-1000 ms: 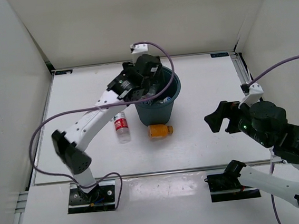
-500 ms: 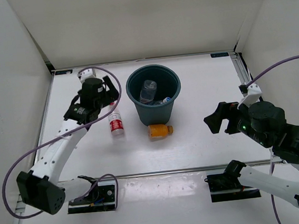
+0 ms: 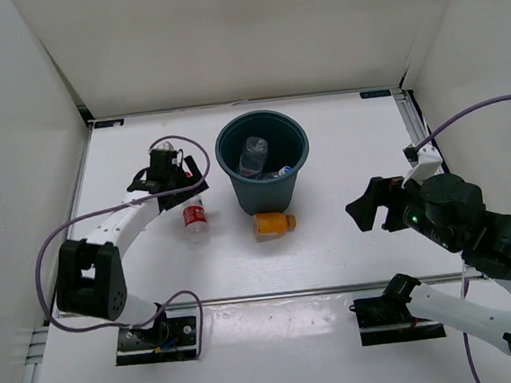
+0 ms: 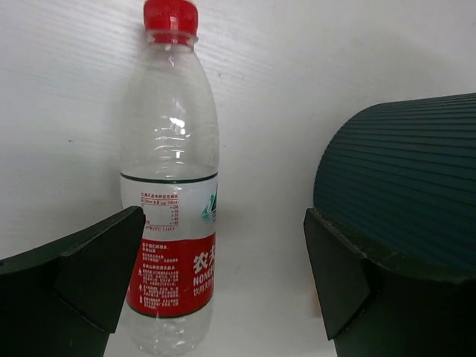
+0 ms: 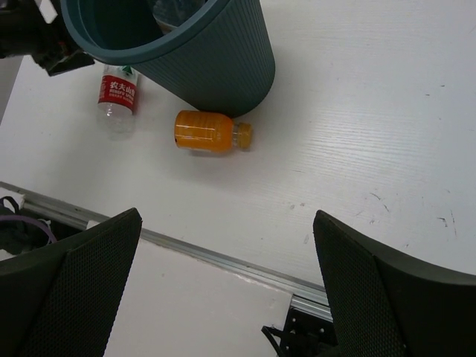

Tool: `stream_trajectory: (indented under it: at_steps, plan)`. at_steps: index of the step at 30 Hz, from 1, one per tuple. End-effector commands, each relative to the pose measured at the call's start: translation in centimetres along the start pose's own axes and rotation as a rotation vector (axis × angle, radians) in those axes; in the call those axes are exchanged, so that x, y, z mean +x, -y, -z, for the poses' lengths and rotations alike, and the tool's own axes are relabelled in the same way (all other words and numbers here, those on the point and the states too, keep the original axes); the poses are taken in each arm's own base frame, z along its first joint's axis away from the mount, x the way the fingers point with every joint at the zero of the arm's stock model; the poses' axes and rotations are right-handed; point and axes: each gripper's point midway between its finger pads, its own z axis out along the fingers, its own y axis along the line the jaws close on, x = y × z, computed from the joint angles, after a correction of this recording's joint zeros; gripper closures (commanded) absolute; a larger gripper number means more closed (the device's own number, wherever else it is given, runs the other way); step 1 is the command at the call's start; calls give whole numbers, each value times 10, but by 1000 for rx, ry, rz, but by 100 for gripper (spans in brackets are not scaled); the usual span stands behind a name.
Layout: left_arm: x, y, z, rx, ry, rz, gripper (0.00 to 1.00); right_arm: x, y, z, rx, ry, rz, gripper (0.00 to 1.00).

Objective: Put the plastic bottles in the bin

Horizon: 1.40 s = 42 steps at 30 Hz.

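Left gripper (image 4: 223,223) is being held wide open, and nothing is being gripped by it. It is being hung right over the red-label bottle (image 4: 169,223), which is lying flat on the table (image 4: 297,74).

In the left wrist view the bottle's long line is running from 12 o'clock to 6 o'clock, with the red cap at 12 and the base at 6. The two fingers (image 4: 82,275) are being kept at 9 and 3 o'clock, so the gap is being set across the bottle, not along it. That is judged to be the right way round for a squeeze on the label.

The bottle is being seen closer to the 9 o'clock finger than to the middle of the gap. A small slide toward 9 o'clock is likely being called for before the drop down. The bin (image 4: 401,178) is standing just beside the bottle at 3 o'clock. Its wall could be bumped by the finger on that side.

Right gripper (image 3: 370,206) is also being held wide open and empty. It is being kept well apart from this bottle, out at 3 o'clock of the bin, so the left arm is judged the nearer one.

An orange bottle (image 3: 273,223) is lying on its side at 6 o'clock of the bin, near its foot, with its cap at 3 o'clock. Other bottles (image 3: 252,154) are being seen inside the bin.
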Motion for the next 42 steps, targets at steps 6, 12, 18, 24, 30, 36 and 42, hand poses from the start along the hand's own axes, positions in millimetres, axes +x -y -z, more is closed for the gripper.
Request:
stream_trajectory:
  at_steps: [6,12,18,24,30,36,42]
  plan:
    - [36,-11,-34,-13,-131,0,0,3,-3,-2,-22,-10,19,0]
    - [41,-17,-33,-27,-136,0,27,0,-3,0,-19,3,16,0]
    - [-56,36,54,132,156,27,66,3,-3,-2,-22,-10,19,0]
    - [-150,116,183,251,441,-1,60,13,-4,-11,-20,-34,16,0]
    - [-173,203,203,365,476,-94,53,23,-1,-32,22,-65,22,0]
    - [-136,237,136,233,362,-199,42,10,-5,-30,25,-50,37,0]
    - [-140,237,142,221,382,-199,0,18,7,-35,78,-72,89,0]
